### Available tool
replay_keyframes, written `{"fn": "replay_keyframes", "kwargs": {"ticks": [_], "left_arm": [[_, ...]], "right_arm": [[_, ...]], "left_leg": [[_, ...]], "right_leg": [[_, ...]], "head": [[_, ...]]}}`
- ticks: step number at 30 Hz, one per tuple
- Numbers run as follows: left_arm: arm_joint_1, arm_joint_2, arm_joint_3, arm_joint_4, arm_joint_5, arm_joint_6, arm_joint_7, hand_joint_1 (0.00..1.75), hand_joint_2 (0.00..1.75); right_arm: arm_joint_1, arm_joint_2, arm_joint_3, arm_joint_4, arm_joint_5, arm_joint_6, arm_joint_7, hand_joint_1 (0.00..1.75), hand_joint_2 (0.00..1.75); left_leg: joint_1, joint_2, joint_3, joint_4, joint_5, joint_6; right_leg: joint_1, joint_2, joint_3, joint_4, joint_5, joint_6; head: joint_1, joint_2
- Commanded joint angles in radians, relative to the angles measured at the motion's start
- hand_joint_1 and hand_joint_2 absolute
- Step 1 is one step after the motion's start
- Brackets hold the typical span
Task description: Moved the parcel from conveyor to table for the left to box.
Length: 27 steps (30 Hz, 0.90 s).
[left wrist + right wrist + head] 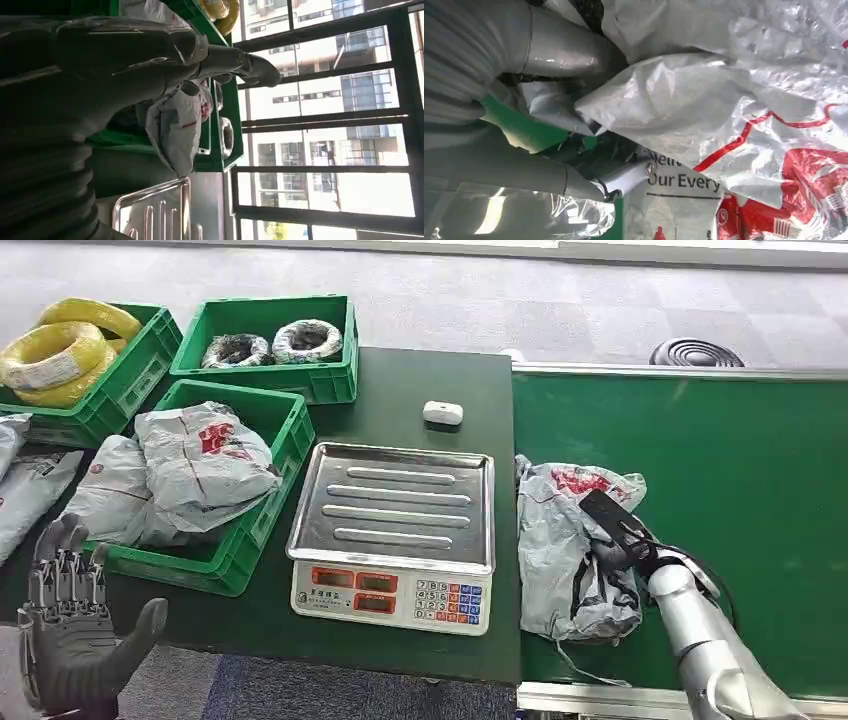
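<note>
A: Parcel first: a grey poly mailer with red print, lying crumpled on the green conveyor belt, just beside the edge of the dark bench. It has not crossed over yet.

B: And the right hand?

A: On it. In the right wrist view the fingers are curled into the loose plastic, bunching a fold between thumb and fingers. I'd judge that a hold on film, not on whatever is inside.

B: So the risk?

A: The wrap could slide or stretch out of the grip on lifting, and the contents sag and drop back on the belt. The bag could also snag on the steel tray of the weighing scale, which sits just beside it on the bench.

B: Which way does it lie?

A: Its long axis runs roughly away from the robot, along the bench edge; the red-printed end points to the far side.

B: Left hand?

A: Empty, fingers spread, palm up, hovering near the bench's front corner by the green crate that already holds similar parcels.
</note>
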Motion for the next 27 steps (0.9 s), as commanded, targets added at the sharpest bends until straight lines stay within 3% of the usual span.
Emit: {"fn": "replay_keyframes", "kwargs": {"ticks": [1,7,17,23,27], "left_arm": [[0.01,-0.016,0.033,0.017,-0.006,-0.022,0.004,0.0,1.75],[0.004,-0.038,0.047,0.009,-0.015,-0.05,0.007,0.0,1.75],[0.003,-0.036,0.047,0.011,-0.015,-0.054,0.007,0.0,1.75],[0.009,-0.039,0.02,0.018,-0.028,-0.059,-0.004,0.0,1.75],[0.01,-0.039,0.019,0.018,-0.029,-0.058,-0.004,0.0,1.75]], "right_arm": [[-0.051,0.046,0.006,0.057,-0.044,-0.051,-0.035,1.75,1.75],[-0.024,0.05,-0.062,-0.064,-0.093,-0.128,-0.009,1.75,1.75],[-0.018,0.047,-0.078,-0.085,-0.096,-0.15,-0.002,1.75,1.75],[0.066,0.034,-0.272,-0.362,-0.175,-0.297,0.001,1.75,1.75],[0.077,0.034,-0.275,-0.387,-0.177,-0.285,0.011,1.75,1.75]], "left_leg": [[-0.001,0.004,0.0,-0.003,0.001,0.001],[-0.001,0.003,0.0,-0.002,0.001,0.001],[-0.001,0.002,0.0,-0.002,0.001,0.001],[-0.002,-0.002,-0.002,-0.001,0.002,0.001],[-0.001,-0.001,-0.001,-0.001,0.001,0.001]], "right_leg": [[0.0,0.002,-0.002,-0.001,0.002,-0.002],[-0.001,0.001,-0.002,0.0,0.001,-0.002],[0.0,0.0,-0.002,-0.001,0.002,-0.002],[-0.001,-0.003,-0.002,0.0,0.001,-0.002],[-0.001,-0.003,-0.001,0.0,0.0,-0.001]], "head": [[0.0,0.0],[0.0,0.0],[0.0,0.0],[0.0,0.0],[0.0,0.0]]}}
